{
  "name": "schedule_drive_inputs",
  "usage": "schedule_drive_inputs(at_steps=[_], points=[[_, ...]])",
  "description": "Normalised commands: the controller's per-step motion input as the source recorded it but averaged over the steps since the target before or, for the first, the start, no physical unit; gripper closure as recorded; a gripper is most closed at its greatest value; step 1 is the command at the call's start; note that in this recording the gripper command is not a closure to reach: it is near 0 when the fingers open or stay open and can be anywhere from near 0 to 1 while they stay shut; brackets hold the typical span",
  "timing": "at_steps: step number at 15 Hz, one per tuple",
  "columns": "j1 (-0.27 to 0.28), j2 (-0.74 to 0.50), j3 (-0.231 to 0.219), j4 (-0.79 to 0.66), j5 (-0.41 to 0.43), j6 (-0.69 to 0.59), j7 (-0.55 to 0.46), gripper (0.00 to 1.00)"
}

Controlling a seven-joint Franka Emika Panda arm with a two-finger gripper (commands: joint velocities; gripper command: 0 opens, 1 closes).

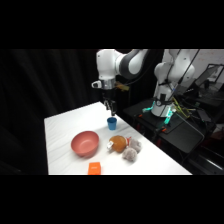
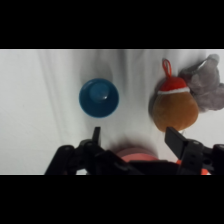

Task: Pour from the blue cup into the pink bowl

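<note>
Dark drapes back a white table (image 1: 62, 145). We see the cup (image 1: 112, 122) upright near the table's far edge, with the bowl (image 1: 84, 143) well apart toward the near edge. Our gripper (image 2: 134, 137) hangs above the cup, fingers (image 2: 174, 140) apart and holding nothing. We judge the cup light, stiff and smooth, so likely slippery; pinching across its wall just below the rim seems safest.
</note>
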Motion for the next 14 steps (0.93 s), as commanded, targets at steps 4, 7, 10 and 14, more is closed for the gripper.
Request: schedule_drive_inputs(at_steps=[4,7,10,14], points=[[-0.002,0.17,0.028,-0.14,0.200,0.44,-0.06,0.00],[-0.010,0.21,0.063,-0.03,0.207,0.32,-0.07,0.00],[-0.047,0.21,0.091,0.02,0.231,0.24,-0.11,0.00],[-0.097,0.18,0.119,0.08,0.220,0.17,-0.15,0.00]])
